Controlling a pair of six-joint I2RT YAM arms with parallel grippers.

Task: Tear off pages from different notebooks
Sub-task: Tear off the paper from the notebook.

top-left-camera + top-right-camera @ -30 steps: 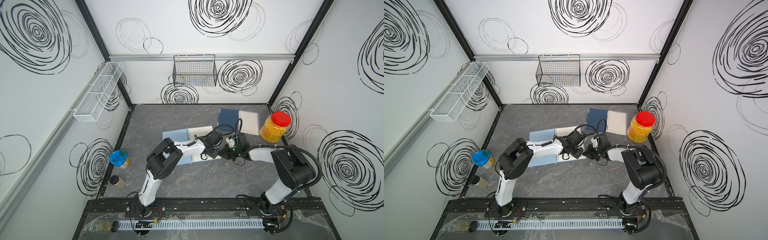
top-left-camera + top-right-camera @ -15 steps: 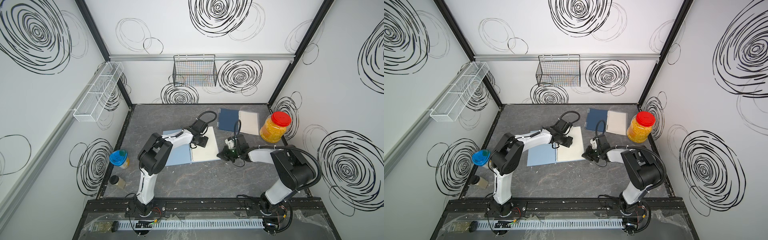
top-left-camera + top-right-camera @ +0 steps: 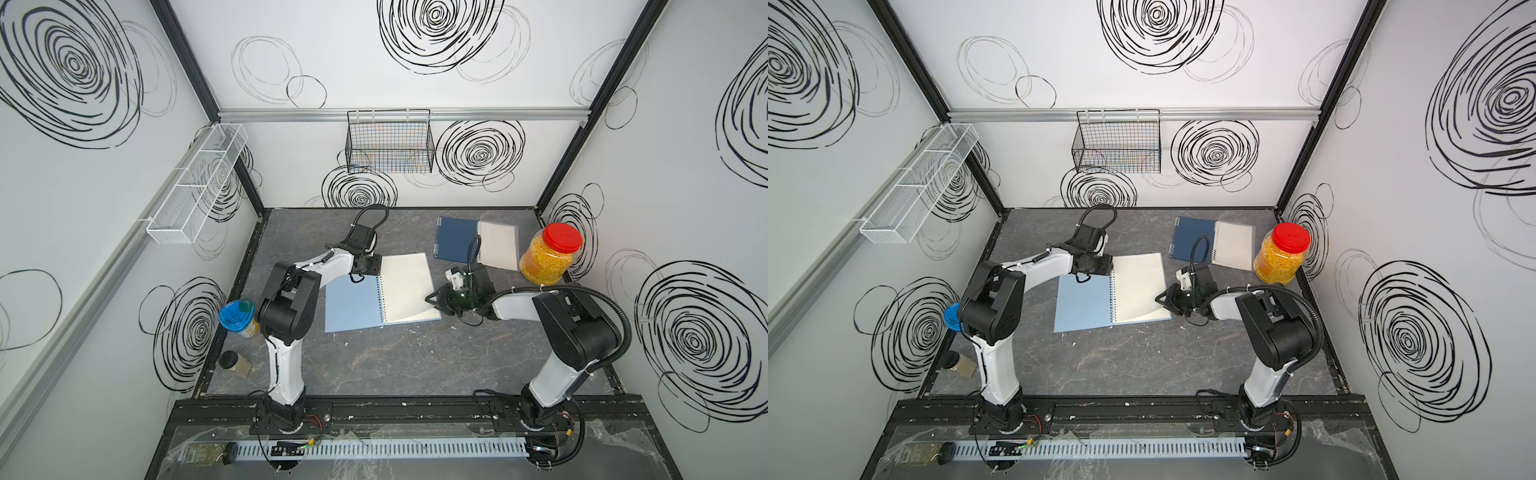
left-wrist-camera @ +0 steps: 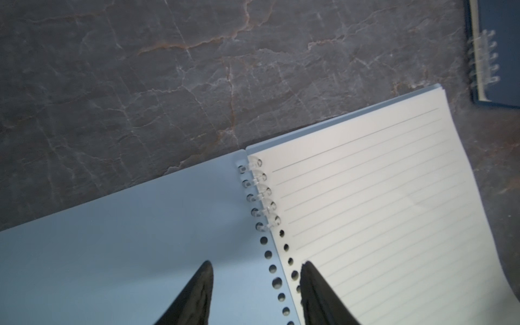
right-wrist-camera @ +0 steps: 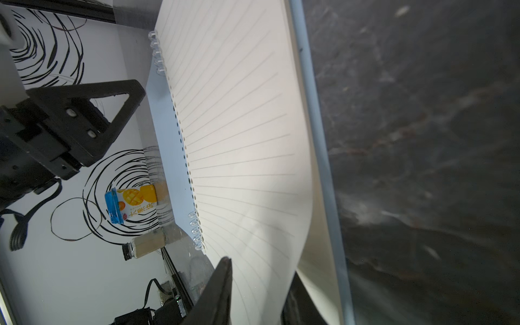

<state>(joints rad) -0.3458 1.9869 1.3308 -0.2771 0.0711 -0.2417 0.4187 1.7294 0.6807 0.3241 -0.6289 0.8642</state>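
Working across from the left, I pass the blue-lidded plastic cup (image 3: 237, 318) at the edge of the dark stone-look surface (image 3: 395, 365) and come to the left jaws. They stand about half open with nothing between them, near the far end of the binding of the open light blue spiral notebook (image 3: 353, 303). In the left wrist view one fingertip (image 4: 202, 284) sits over the folded-back cover and its partner over the cream lined top page (image 3: 405, 286), straddling the row of punched holes. Whether they press down or hover just above, I cannot tell. I reckon this arm's job is to pin the book, so I would press firmly just beside the clear plastic rings (image 4: 257, 194).

Next come the right jaws, at the page's near outer corner. That corner curls up off the stack and runs between the parted fingertips (image 5: 222, 281). The gap is far wider than a sheet, so I judge nothing is gripped. I would close on that single lifted sheet only, then pull away from the rings, low and steady, so the holes give one after another and the book does not drag.

Further right, the dark navy notebook (image 3: 457, 239) and the frosted clear-covered notebook (image 3: 498, 245) lie closed side by side, beside the red-lidded jar of yellow pieces (image 3: 548, 259).
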